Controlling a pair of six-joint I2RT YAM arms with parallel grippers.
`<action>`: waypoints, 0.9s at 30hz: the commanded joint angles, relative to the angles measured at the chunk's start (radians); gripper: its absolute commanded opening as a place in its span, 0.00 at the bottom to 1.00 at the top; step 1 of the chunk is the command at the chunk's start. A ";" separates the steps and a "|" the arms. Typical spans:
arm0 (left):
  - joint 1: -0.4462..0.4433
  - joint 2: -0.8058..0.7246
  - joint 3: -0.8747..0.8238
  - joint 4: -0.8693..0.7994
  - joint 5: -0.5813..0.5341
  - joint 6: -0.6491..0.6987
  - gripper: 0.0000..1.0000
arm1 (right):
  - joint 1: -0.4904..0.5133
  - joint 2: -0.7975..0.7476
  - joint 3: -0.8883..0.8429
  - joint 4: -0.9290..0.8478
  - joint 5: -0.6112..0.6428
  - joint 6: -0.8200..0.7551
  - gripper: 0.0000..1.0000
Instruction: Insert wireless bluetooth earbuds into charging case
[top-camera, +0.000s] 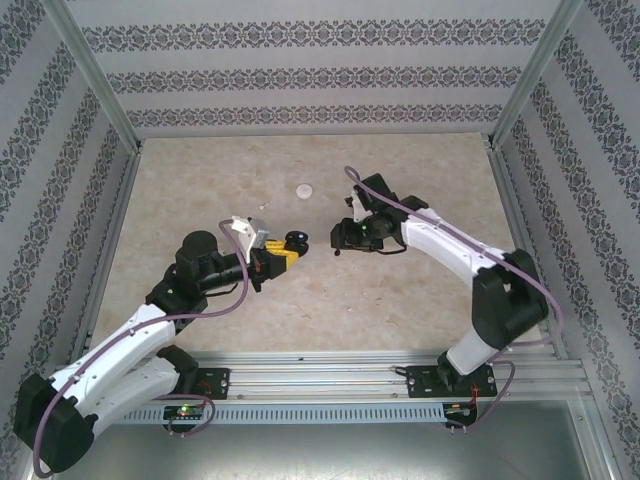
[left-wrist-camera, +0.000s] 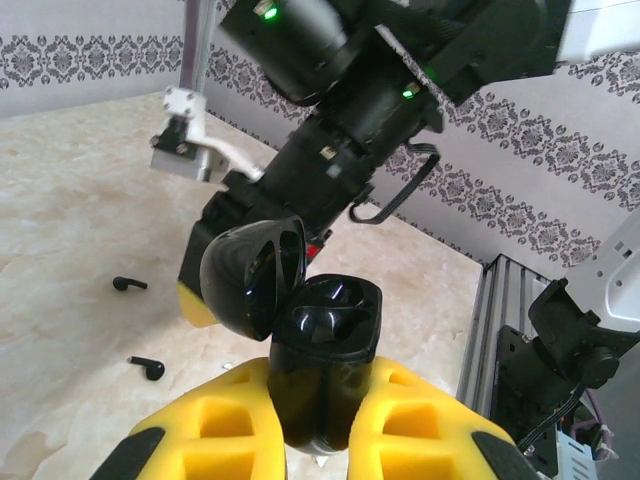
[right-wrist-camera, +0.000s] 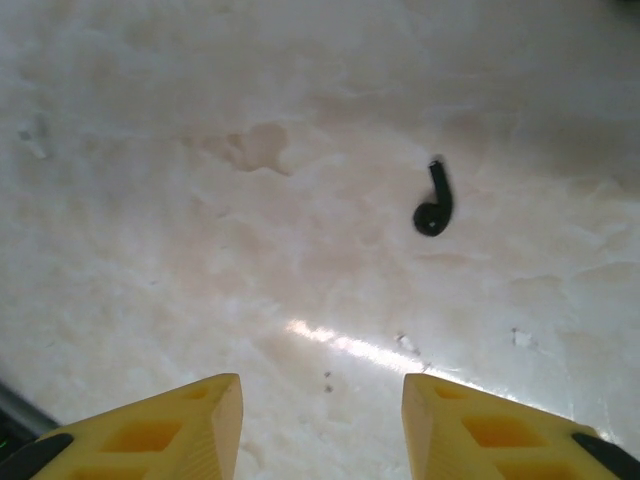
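Our left pincer (left-wrist-camera: 318, 440) pinches the open charging case (left-wrist-camera: 325, 345), lid (left-wrist-camera: 250, 275) tipped back. Our right pincer (right-wrist-camera: 320, 420) hangs spread and empty over the worktop (right-wrist-camera: 150, 250), where a black earbud (right-wrist-camera: 434, 205) lies flat, apart from the case, seemingly to its right. So small a piece may skid or twist as the pincer closes, then meet the case askew and drop.

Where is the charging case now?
In the left wrist view the charging case sits lid-open, clamped in the left gripper; from the top it is near the middle of the table, left of the right gripper.
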 joint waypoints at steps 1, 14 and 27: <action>-0.004 -0.025 -0.020 -0.024 -0.007 0.030 0.00 | 0.011 0.071 0.065 -0.044 0.081 -0.020 0.49; -0.002 -0.056 -0.040 -0.073 -0.027 0.065 0.00 | 0.025 0.359 0.237 -0.094 0.129 -0.079 0.57; 0.011 -0.074 -0.044 -0.111 -0.034 0.090 0.00 | 0.070 0.477 0.344 -0.120 0.107 -0.179 0.58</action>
